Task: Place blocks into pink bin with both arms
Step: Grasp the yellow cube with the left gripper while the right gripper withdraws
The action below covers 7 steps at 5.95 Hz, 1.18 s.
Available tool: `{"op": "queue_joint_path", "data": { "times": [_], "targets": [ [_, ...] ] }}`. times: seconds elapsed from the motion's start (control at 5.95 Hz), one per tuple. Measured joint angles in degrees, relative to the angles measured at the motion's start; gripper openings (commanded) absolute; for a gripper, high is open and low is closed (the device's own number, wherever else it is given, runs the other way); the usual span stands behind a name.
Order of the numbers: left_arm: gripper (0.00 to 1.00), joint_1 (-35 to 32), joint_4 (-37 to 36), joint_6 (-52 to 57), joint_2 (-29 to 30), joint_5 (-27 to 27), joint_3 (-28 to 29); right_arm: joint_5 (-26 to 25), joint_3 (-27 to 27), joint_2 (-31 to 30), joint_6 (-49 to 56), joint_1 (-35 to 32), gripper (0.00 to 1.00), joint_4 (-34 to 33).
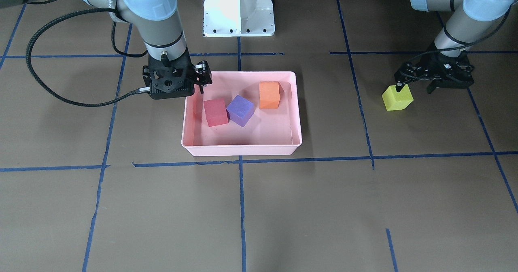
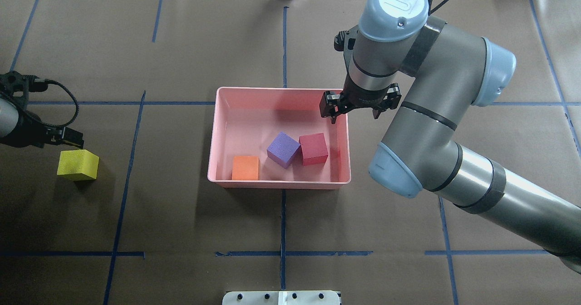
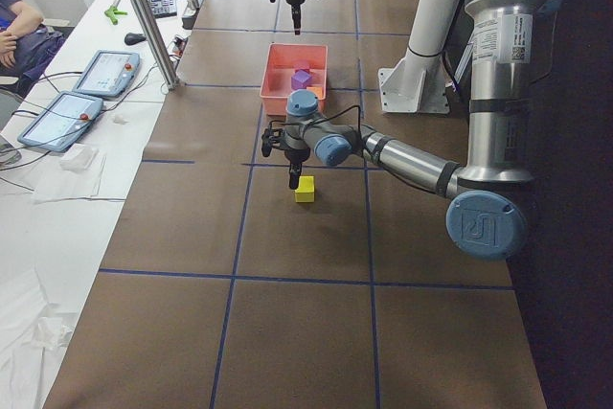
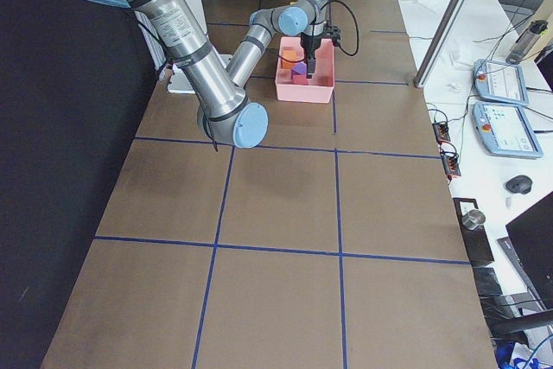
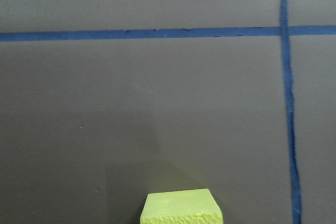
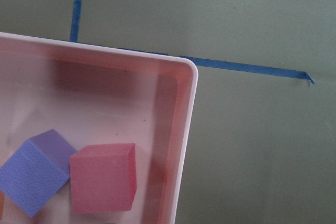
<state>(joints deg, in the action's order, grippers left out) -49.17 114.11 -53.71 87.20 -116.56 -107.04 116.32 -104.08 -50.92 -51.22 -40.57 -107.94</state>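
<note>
Red foam cube (image 1: 215,112), purple cube (image 1: 240,110) and orange cube (image 1: 269,95) are in the shallow pale-pink plastic bin (image 1: 243,149), right gripper (image 2: 354,115) spread and empty over its corner; left gripper (image 1: 415,89) is spread above the yellow-green foam cube (image 1: 397,98) on the counter (image 1: 323,207), likely next: descend astride, pinch.

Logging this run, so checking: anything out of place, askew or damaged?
The yellow-green block lies on the table outside the pink bin, by the left gripper. Inside, the purple block sits turned at an angle against the red block. No damage shows.

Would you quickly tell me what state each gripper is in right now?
Left gripper: open, empty, by the yellow-green block.
Right gripper: open, empty, over the pink bin corner.
</note>
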Motion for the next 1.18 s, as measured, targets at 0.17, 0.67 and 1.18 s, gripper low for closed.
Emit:
{"op": "queue_joint_path", "data": {
  "times": [0.17, 0.67, 1.18],
  "targets": [
    [1.00, 1.8, 3.2, -2.4, -0.1, 0.7, 2.0, 0.1, -0.2, -0.5, 0.7, -0.4, 1.00, 0.1],
    [0.54, 5.4, 5.3, -3.8, 0.0, 0.6, 5.2, 0.0, -0.5, -1.4, 1.0, -0.6, 1.00, 0.2],
    [0.52, 5.6, 5.0, -3.2, -0.2, 0.0, 4.7, 0.0, -0.6, -1.7, 3.0, -1.3, 1.00, 0.3]
  ]
}}
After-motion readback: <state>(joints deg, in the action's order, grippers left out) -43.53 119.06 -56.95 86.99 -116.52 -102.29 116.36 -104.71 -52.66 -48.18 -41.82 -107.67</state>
